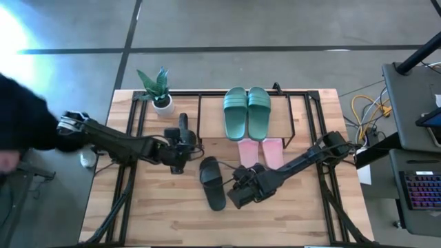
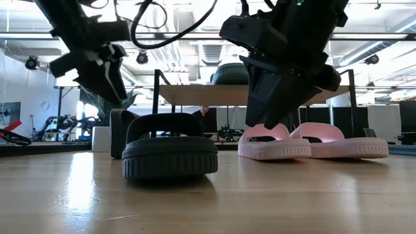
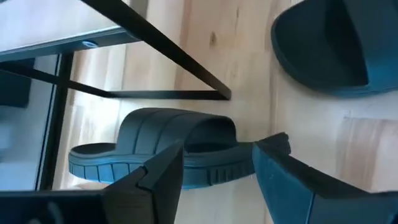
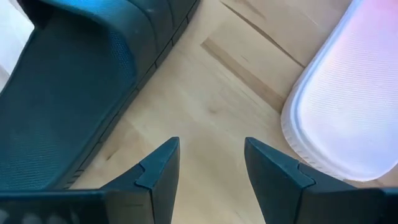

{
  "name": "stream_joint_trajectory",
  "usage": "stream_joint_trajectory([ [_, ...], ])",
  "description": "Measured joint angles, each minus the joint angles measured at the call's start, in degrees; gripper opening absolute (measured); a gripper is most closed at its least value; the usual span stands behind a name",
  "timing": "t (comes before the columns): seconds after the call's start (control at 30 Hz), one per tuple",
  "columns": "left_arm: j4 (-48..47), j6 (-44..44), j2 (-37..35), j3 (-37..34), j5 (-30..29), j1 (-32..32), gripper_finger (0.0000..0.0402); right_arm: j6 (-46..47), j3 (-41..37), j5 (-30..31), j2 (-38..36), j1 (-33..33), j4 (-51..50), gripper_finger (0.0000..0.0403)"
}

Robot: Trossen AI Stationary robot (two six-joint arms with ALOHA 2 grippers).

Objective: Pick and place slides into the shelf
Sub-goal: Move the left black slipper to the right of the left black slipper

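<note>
1. From my remote seat, the high view shows the green pair [image 1: 247,112] lying on top of the shelf [image 1: 207,110] at upper centre, with the pink pair [image 1: 261,151] just below it, toes tucked under the board.
2. One black slide [image 1: 212,182] lies flat at lower centre; the other black slide [image 1: 182,129] stands on edge at centre left.
3. The left gripper [image 1: 178,153], jaws parted, hovers over that edge-standing slide, gripping nothing; the left wrist view shows its strap [image 3: 180,127] between the fingertips.
4. The right gripper [image 1: 242,191], jaws spread and empty, hangs between the flat black slide and the pink pair.
5. I judge the slides light, rubbery and springy; the wide strap or a sidewall looks the best hold, since soles would flex.
6. Hidden: the pink toes under the board, and the shelf's lower level, which I cannot make out.
</note>
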Motion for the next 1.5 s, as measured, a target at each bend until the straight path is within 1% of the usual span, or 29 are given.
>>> stream_joint_trajectory([
  [0.2, 0.58, -0.2, 4.17, -0.04, -7.94, 0.45, 0.0178, 0.0, -0.03, 0.14, 0.0, 0.01, 0.01, 0.0173],
  [0.5, 5.0, -0.46, 8.46, -0.64, -10.06, 2.89, 0.0172, 0.0, -0.33, 0.16, 0.0, 0.01, 0.01, 0.0173],
  [0.57, 5.54, -0.46, 9.4, -0.66, -10.03, 3.54, 0.016, 0.0, -0.37, 0.16, 0.0, 0.01, 0.03, 0.0173],
  [0.63, 5.57, -0.46, 10.0, -0.7, -9.9, 4.18, 0.0138, 0.0, -0.44, 0.16, 0.0, 0.01, -0.03, 0.0173],
  [0.77, 5.76, -0.42, 11.23, -0.68, -9.53, 5.1, 0.0082, 0.0, -0.44, 0.16, 0.0, -0.01, -0.02, 0.0173],
  [0.93, 4.93, -0.18, 11.94, -0.89, -10.54, 5.73, 0.0015, 0.18, -0.46, 0.14, 0.0, -0.02, -0.08, 0.0173],
  [0.97, 4.85, -0.2, 11.78, -0.88, -10.37, 5.73, 0.0008, 0.29, -0.46, 0.14, 0.0, -0.02, -0.08, 0.0173],
  [1.07, 4.27, -0.21, 10.98, -0.84, -9.91, 5.75, 0.0004, 0.64, -0.52, 0.12, 0.0, -0.02, -0.17, 0.0173],
  [1.13, 0.94, -0.32, 9.66, -0.27, -9.01, 5.68, 0.0001, 0.69, -0.52, 0.1, 0.0, -0.02, -0.18, 0.0173],
  [1.23, -4.55, -1.71, 6.93, 1.86, -5.74, 5.51, 0.0, 0.7, -0.52, -0.15, 0.0, -0.02, -0.19, 0.0173],
  [1.3, -8.75, -3.48, 4.22, 3.9, -1.05, 5.27, 0.0, 0.68, -0.48, -0.19, 0.0, -0.02, -0.1, 0.0172],
  [1.37, -12.03, -5.08, 1.32, 5.75, 6.1, 4.96, 0.0, 0.8, -0.48, -0.32, 0.0, -0.02, -0.15, 0.017],
  [1.4, -13.71, -5.84, -0.09, 6.63, 10.86, 4.88, 0.0, 0.83, -0.48, -0.32, 0.0, -0.02, -0.13, 0.0169],
  [1.47, -14.72, -7.58, -3.15, 8.37, 20.01, 4.62, 0.0, 0.83, -0.48, -0.34, 0.0, -0.02, -0.05, 0.0165],
  [1.5, -14.71, -8.19, -4.64, 9.11, 23.3, 4.27, 0.0, 0.84, -0.48, -0.36, 0.0, -0.02, -0.04, 0.0163],
])
